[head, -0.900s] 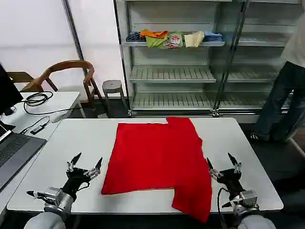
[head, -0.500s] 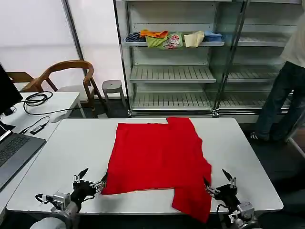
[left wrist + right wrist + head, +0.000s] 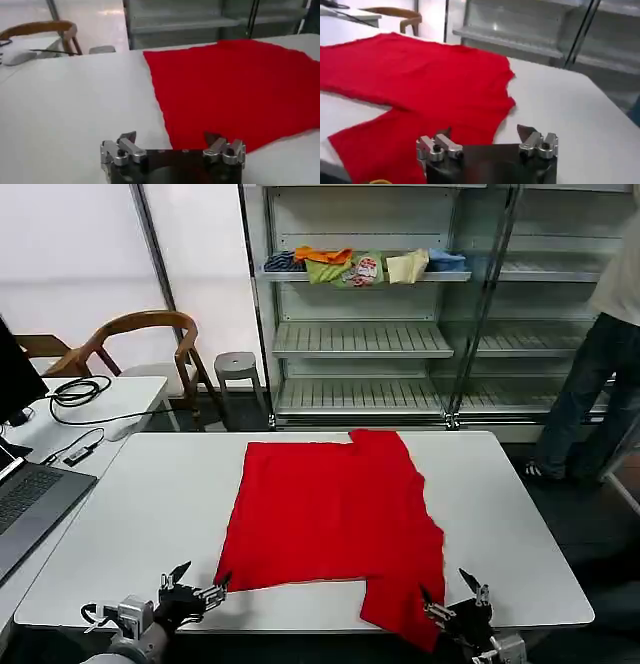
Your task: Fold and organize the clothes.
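The clothes are one bright red T-shirt [image 3: 335, 514] lying flat on the white table [image 3: 140, 504], plain side up, with a sleeve hanging over the near edge at the right. The shirt also lies ahead of both wrist cameras [image 3: 235, 85] [image 3: 415, 85]. My left gripper [image 3: 196, 584] is open low at the table's near edge, just left of the shirt's near left corner. My right gripper [image 3: 453, 596] is open at the near edge beside the overhanging sleeve. Nothing is between either pair of fingers [image 3: 127, 137] [image 3: 526, 131].
Folded garments [image 3: 365, 264] lie on the top shelf of a metal rack [image 3: 360, 339] behind the table. A side desk with a laptop [image 3: 25, 504] and cables stands at the left, with a wooden chair [image 3: 140, 334] behind it. A person's legs [image 3: 590, 394] are at the far right.
Both grippers have dropped back towards the near edge of the table and sit lower in the head view. The shirt has not moved.
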Tool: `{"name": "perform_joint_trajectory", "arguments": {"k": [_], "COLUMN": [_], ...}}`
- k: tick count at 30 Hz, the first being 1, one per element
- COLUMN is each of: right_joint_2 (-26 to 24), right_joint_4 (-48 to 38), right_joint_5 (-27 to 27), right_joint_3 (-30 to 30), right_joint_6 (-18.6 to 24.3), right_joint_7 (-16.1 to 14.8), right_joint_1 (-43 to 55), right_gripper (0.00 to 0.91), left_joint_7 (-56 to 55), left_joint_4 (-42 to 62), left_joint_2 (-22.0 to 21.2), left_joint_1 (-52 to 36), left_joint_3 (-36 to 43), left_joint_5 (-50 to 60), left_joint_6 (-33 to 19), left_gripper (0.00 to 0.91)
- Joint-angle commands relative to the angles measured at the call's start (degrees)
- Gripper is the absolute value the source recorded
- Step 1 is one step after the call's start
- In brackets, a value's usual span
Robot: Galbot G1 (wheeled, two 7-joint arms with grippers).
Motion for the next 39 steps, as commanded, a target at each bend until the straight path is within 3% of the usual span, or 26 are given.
{"name": "perform_joint_trajectory", "arguments": {"k": [1, 16, 17, 19, 21, 22, 23, 25, 39], "right_joint_2": [-0.1, -0.1, 0.0, 0.0, 0.0, 0.0, 0.1, 0.1, 0.4], "right_joint_4": [0.2, 2.6, 2.5, 2.3, 1.7, 1.5, 1.3, 1.0, 0.7], "right_joint_5": [0.2, 0.0, 0.0, -0.1, 0.0, 0.0, 0.2, 0.7, 1.6], "right_joint_3": [-0.4, 0.5, 0.6, 0.6, 0.6, 0.6, 0.6, 0.4, -0.4], "right_joint_6": [-0.6, 0.3, 0.3, 0.2, 0.2, 0.2, 0.2, 0.6, 1.0], "right_joint_7": [0.4, -1.0, -0.9, -0.8, -0.8, -0.7, -0.7, -0.4, -0.2], "right_joint_1": [-1.2, -5.2, -5.4, -5.5, -5.4, -5.3, -5.2, -5.0, -4.5], "right_gripper": [0.907, 0.907, 0.907, 0.907, 0.786, 0.534, 0.161, 0.0, 0.0], "left_joint_7": [-1.3, -1.4, -1.4, -1.4, -1.5, -1.4, -1.7, -1.9, -2.0], "left_joint_4": [0.3, 0.0, 0.1, 0.2, 0.5, 0.6, 0.8, 1.1, 2.3], "left_joint_2": [-0.5, -0.6, -0.6, -0.7, -0.8, -0.8, -0.9, -0.9, -1.5], "left_joint_1": [0.3, 0.6, 0.6, 0.6, 0.4, 0.4, 0.3, 0.3, -0.1], "left_joint_3": [0.3, -0.3, -0.2, -0.2, 0.1, 0.2, 0.2, 0.2, 1.5], "left_joint_5": [-0.7, -2.2, -2.2, -2.2, -2.2, -2.2, -2.6, -3.7, -4.6], "left_joint_6": [1.4, 1.4, 1.4, 1.5, 1.5, 1.5, 1.4, 1.4, 1.4], "left_gripper": [0.907, 0.907, 0.836, 0.03, 0.02, 0.02, 0.02, 0.02, 0.02]}}
